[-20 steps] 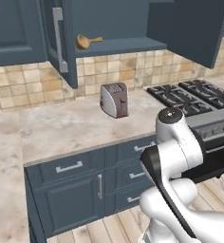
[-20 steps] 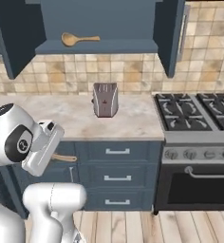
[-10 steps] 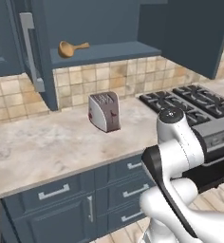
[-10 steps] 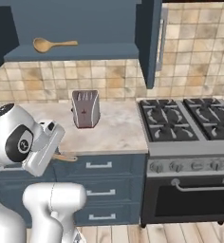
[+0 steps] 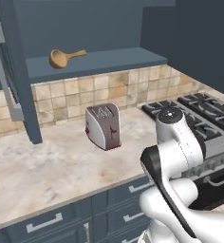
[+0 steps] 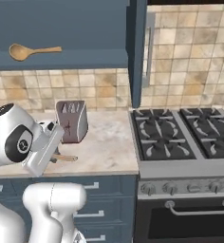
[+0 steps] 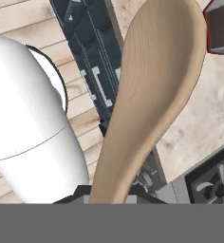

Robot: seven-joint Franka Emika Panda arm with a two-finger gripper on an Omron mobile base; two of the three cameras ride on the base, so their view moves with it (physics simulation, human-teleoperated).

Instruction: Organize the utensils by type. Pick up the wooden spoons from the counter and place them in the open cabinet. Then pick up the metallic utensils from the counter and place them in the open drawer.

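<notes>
- Wooden spoon [image 7: 147, 99] is pinched in the gripper [image 7: 109, 192] by its handle, low beside the counter [image 5: 61, 166].
- One spoon [image 6: 31, 51] is already shelved in the open cabinet [image 6: 61, 60].
- Slippage is risked during the lift: the bowl overhangs far beyond the jaws.
- The toaster [image 6: 72, 121] could be clipped.

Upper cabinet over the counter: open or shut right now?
Open. The cabinet interior shelf is exposed with a wooden spoon lying on it, and its door stands swung out toward the camera.

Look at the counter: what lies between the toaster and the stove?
Nothing. In the right base view the beige counter runs bare from the toaster to the stove. The left base view shows the same bare stretch.
</notes>
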